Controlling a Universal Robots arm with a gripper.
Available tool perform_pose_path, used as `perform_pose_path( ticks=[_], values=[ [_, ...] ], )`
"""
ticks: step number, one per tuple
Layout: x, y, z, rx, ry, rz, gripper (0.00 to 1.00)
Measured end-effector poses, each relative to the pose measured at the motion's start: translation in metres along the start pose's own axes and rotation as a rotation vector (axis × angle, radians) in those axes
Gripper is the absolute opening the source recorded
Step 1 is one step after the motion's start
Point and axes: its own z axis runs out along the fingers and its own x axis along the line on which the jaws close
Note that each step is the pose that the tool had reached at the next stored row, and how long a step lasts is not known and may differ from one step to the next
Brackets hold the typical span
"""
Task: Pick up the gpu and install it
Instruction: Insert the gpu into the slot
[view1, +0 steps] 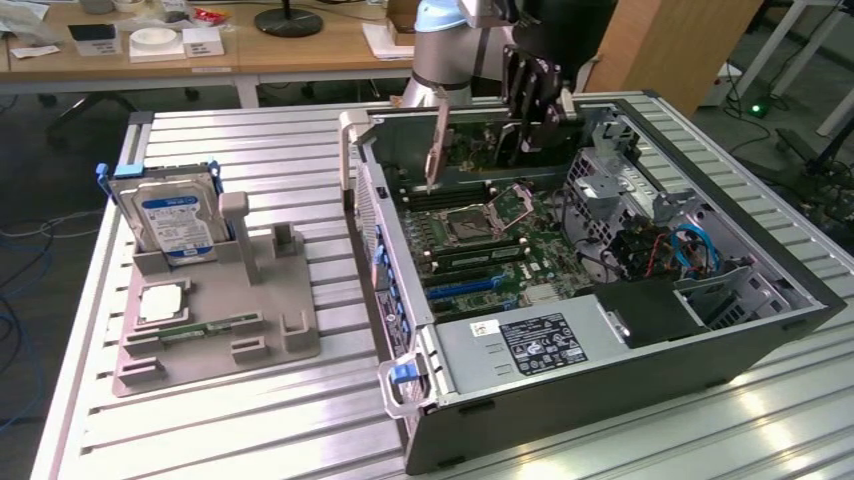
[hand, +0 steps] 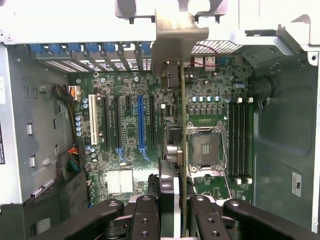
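Pinching the gpu (hand: 176, 145) edge-on in the part-closed gripper (hand: 175, 205), upper middle of the exterior view, just above the open case (view1: 747, 330). Held upright, probably so its connector edge meets the board's slots (hand: 140, 122). Not seated yet.

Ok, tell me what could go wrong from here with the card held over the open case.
1. The gpu, clamped in the gripper, hangs nearer the CPU socket than the blue slot. Lowered so, its edge could strike the motherboard.
2. Its metal bracket could snag the case's rear slot frame.
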Motion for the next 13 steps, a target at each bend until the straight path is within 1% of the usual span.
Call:
perform_pose_path(
  ticks=[4, 9, 13],
  values=[
    [0.001, 0.0, 0.0014, -0.0004, 0.0004, 0.0, 0.28],
    [0.001, 0.0001, 0.009, -0.0002, 0.0003, 0.001, 0.28],
    [0.002, 0.0002, 0.0123, -0.0005, 0.0003, 0.003, 0.28]
  ],
)
